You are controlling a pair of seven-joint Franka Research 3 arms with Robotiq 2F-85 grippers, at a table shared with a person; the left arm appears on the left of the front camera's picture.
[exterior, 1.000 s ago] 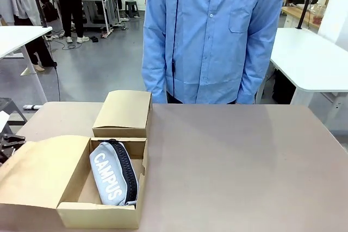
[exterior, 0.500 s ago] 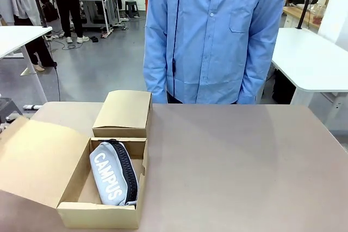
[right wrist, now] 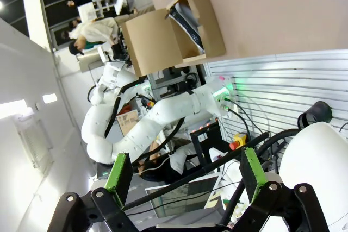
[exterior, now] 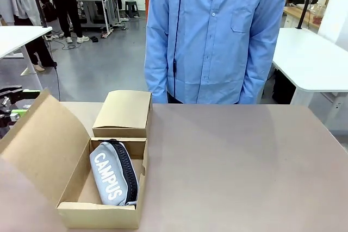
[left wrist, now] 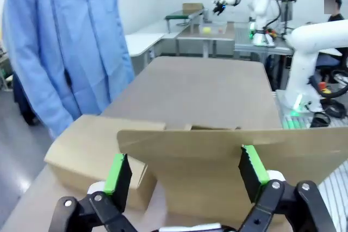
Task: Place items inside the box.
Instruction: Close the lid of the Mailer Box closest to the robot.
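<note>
Pouch [exterior: 113,173] in box [exterior: 98,214], smaller box [exterior: 123,113] behind.

Left claw [left wrist: 182,175] open, green pads [left wrist: 115,173] on outer side of raised cardboard flap [left wrist: 217,156], closed brown box [left wrist: 92,153] behind, person in blue shirt [left wrist: 60,47] at desk [left wrist: 201,91] edge.

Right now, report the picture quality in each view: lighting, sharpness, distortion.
Front view: even, soft lighting, sharp; the white CAMPUS lettering on the grey zip pouch reads clearly. Left wrist view: the open left end effector and the box flap just past it look sharp, the far room softer. Right wrist view: rolled sideways with wide-angle bending, bright glare on the white wall, open right end effector in focus.
</note>
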